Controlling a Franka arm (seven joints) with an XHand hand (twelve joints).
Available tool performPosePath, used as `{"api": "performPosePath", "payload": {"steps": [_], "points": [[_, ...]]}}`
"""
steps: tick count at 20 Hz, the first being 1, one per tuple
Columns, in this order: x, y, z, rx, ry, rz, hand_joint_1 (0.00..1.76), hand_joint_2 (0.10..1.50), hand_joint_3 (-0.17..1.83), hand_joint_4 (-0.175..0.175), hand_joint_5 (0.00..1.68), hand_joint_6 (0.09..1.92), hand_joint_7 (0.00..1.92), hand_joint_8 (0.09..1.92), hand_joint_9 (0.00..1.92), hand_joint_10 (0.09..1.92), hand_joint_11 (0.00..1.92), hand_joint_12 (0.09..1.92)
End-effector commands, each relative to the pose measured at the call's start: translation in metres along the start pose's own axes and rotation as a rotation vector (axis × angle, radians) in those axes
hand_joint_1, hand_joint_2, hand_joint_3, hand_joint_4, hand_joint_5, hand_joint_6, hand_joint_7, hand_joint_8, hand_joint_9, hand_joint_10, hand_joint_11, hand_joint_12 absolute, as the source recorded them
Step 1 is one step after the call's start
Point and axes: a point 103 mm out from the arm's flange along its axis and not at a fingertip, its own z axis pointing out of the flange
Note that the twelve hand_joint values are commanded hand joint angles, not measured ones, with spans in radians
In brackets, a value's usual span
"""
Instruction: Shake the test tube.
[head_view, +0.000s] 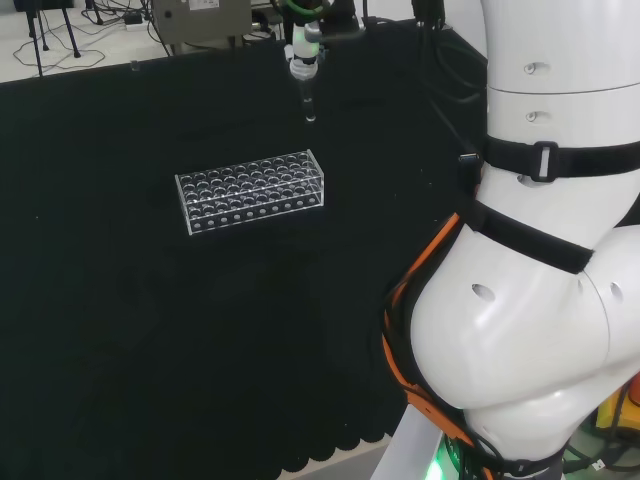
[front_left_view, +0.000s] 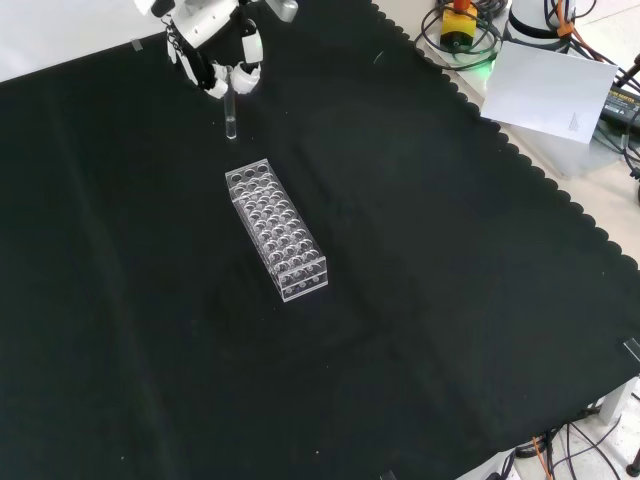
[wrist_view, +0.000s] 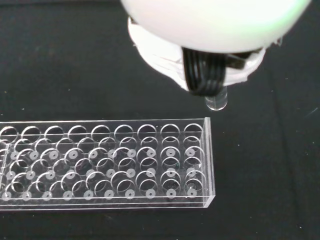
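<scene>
A clear test tube (front_left_view: 231, 118) hangs upright from the hand (front_left_view: 215, 62), above the cloth and just beyond the far end of the rack in the front view. The fingers curl round the tube's upper part. In the head view the tube (head_view: 309, 102) hangs below the hand (head_view: 304, 55) at the top, higher in the picture than the rack (head_view: 252, 190). The wrist view shows the tube's rounded bottom end (wrist_view: 217, 102) under the fingers (wrist_view: 205, 75), off the short end of the rack (wrist_view: 115, 165). I cannot tell what the tube holds.
The clear plastic rack (front_left_view: 277, 232) with several rows of holes lies on the black cloth, no tubes standing in it. The arm's white links (head_view: 540, 240) stand at the right of the head view. Cables and a white sheet (front_left_view: 548, 90) lie beyond the cloth's edge.
</scene>
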Motion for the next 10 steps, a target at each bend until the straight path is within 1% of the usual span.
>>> {"api": "performPosePath", "payload": {"steps": [1,10], "points": [[0.02,0.003,0.002,0.003,0.008,-0.037,1.45,0.48,0.85,-0.175,1.38,0.52,1.44,0.7,1.49,0.18,0.91,1.18],[0.073,0.008,0.01,0.019,0.051,-0.13,1.45,0.48,0.85,-0.175,1.38,0.52,1.44,0.7,1.49,0.18,0.91,1.18]]}}
